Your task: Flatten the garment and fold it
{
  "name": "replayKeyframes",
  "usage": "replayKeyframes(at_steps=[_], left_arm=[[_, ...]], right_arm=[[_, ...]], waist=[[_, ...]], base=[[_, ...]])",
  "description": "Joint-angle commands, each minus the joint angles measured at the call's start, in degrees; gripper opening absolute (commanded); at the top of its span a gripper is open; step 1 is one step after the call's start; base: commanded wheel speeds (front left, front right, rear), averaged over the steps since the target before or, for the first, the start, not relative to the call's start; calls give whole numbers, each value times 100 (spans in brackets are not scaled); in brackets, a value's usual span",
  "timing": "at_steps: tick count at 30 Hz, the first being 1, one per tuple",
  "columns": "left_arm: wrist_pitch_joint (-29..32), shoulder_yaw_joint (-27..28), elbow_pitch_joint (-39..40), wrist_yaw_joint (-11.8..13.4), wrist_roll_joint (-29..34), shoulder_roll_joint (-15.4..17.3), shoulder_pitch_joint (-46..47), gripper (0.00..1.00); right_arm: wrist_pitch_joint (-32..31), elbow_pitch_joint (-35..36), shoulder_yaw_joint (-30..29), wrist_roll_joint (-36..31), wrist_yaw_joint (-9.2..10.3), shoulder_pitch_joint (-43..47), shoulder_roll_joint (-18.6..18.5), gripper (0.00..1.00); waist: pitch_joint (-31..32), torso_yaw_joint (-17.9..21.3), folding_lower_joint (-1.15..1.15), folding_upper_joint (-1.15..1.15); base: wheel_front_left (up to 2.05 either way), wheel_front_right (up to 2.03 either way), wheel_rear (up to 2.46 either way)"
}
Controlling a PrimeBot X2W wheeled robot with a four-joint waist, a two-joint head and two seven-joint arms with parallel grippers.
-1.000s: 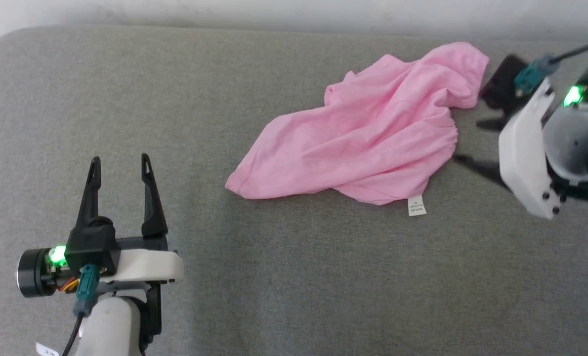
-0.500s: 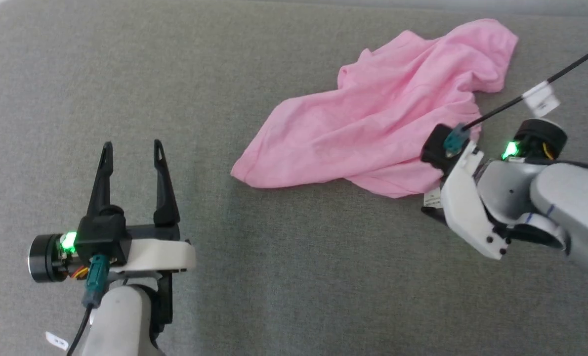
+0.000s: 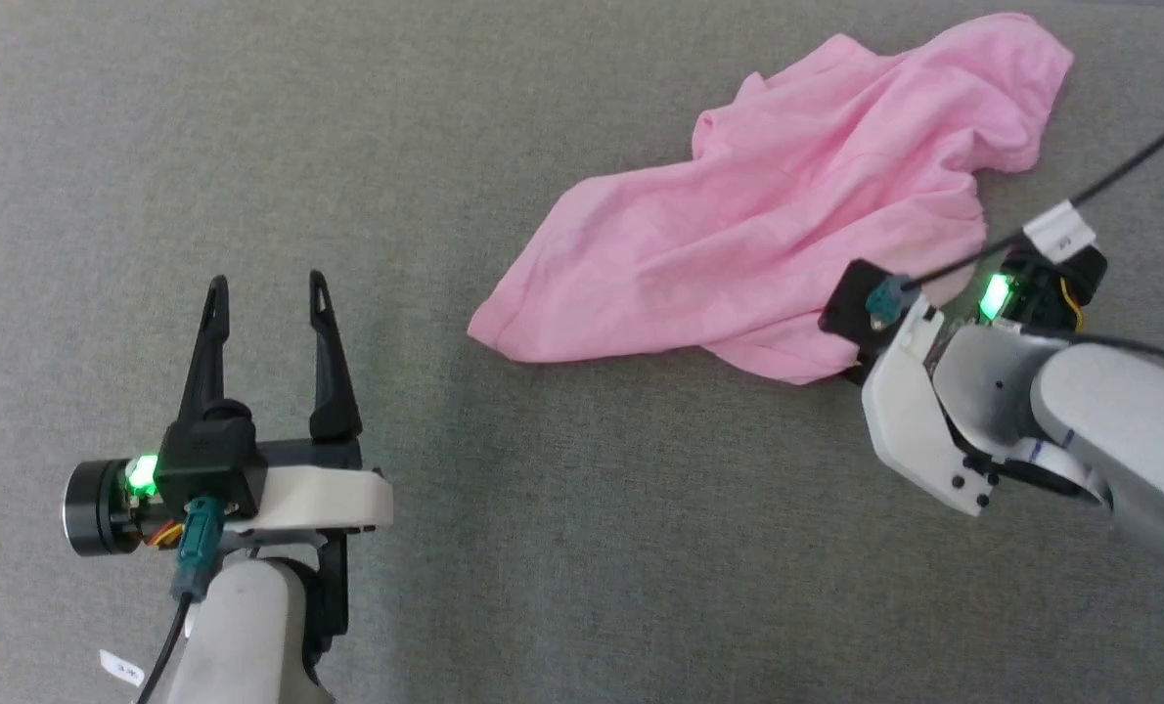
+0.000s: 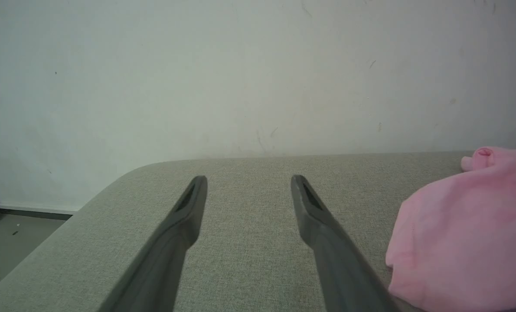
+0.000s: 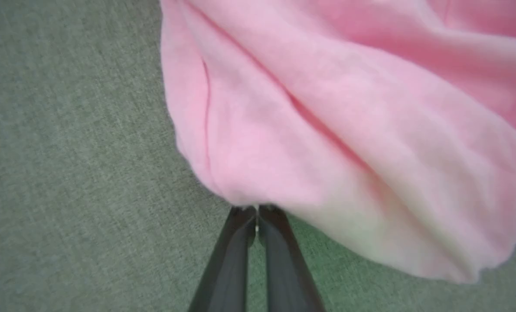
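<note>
The garment lies crumpled in a loose heap on the right side of the grey upholstered surface, toward its far edge, with one lobe trailing out toward the middle. It looks thin, light and limp. It should drape and slide rather than hold a shape, so a pinch on a single layer at a hem or corner would likely serve better than a grab at the bunched middle. The gathered edge may stretch if pulled hard. The right gripper is clenched at the nearest hem of the heap, fingers pressed together with what looks like a pinch of pink cloth and a sliver of white between the tips. The left gripper hovers over bare fabric well apart from the garment, nearer the left edge. Its fingers are spread and hold nothing.
</note>
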State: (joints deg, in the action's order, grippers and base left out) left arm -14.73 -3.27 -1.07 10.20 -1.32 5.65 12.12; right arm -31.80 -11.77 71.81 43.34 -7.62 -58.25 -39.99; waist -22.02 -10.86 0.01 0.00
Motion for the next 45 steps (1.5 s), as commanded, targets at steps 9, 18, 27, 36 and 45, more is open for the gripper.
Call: replayKeyframes(at_steps=[9,18,27,36,45], left_arm=[[-27,83,-83,38,80,107,-367,100],[-27,41,-60,-13,81,152,-581,100],[-27,-65,-172,-43,132,211,-610,100],[-27,-98,-136,-208,171,542,-693,100],[97,-419,-590,-910,236,1096,80,100]], right_arm=[[437,1401,154,-158,13,560,-905,0],[124,2196,154,112,13,1804,-1755,0],[990,1031,-104,160,13,2430,-1097,100],[1890,1428,-1328,56,13,2874,-1101,100],[2681,2070,-3756,-619,13,4202,-559,100]], waist=[[802,487,-1,0],[973,638,-1,0],[1069,710,-1,0],[1518,937,-1,0],[1559,1127,-1,0]], base=[[0,0,0],[0,0,0],[0,0,0],[0,0,0],[0,0,0]])
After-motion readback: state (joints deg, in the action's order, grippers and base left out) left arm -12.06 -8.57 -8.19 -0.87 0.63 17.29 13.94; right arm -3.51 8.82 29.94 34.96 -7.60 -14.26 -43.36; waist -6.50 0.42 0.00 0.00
